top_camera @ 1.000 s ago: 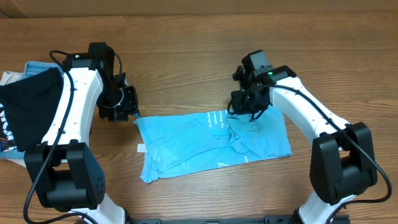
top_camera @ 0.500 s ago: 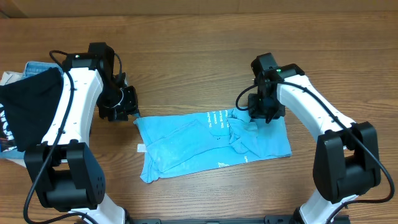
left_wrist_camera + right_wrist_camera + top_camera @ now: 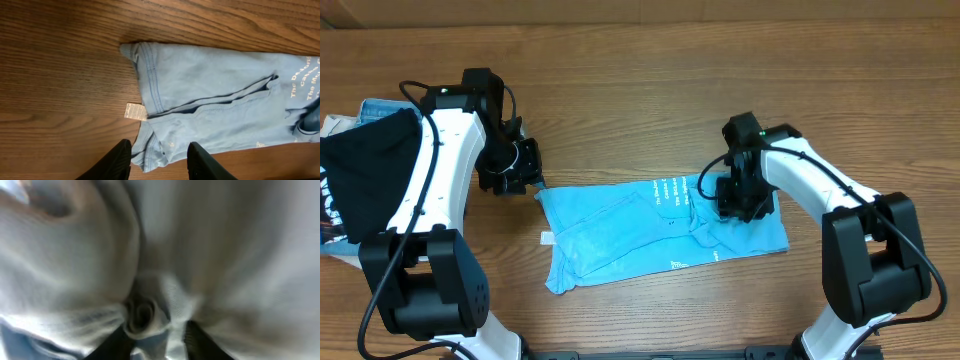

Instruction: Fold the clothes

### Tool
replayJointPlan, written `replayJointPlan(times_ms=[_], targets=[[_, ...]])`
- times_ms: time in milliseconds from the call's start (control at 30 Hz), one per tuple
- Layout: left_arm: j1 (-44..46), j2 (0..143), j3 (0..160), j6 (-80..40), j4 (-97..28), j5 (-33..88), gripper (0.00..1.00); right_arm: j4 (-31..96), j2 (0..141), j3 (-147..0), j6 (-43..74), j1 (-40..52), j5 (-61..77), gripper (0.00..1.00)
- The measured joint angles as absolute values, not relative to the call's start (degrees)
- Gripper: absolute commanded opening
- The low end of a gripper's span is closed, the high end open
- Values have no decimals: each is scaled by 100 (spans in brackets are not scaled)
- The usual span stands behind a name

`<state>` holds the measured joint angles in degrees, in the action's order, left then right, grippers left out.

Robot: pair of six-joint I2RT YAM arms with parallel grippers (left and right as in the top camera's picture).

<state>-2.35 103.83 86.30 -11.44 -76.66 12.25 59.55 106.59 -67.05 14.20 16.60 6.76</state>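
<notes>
The light sky-blue T-shirt [image 3: 620, 232] lies flat on the wooden table [image 3: 640, 100], folded into a long band that runs left to right and is broader at its left end. White lettering [image 3: 665, 190] shows near the middle of its far edge, with a smaller white print by the near edge. A small white tag [image 3: 547, 238] sticks out at the left side. Right of centre, the cloth is bunched into creased ridges.
</notes>
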Motion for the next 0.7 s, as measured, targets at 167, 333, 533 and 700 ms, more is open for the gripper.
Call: replayJointPlan(times_ms=[167,333,533,700], targets=[[-235,10383,8630,-1144,-7666,1223,40,5804,10659,-6650,1367,1660,880,22],[-235,10383,8630,-1144,-7666,1223,41,5839,10659,-6652,1339,1660,937,16],[-235,10383,8630,-1144,-7664,1221,42,6042,10624,-6687,1328,1669,998,15],[-235,10383,8630,-1144,-7653,1219,42,6114,10475,-6731,1146,1826,1199,14]])
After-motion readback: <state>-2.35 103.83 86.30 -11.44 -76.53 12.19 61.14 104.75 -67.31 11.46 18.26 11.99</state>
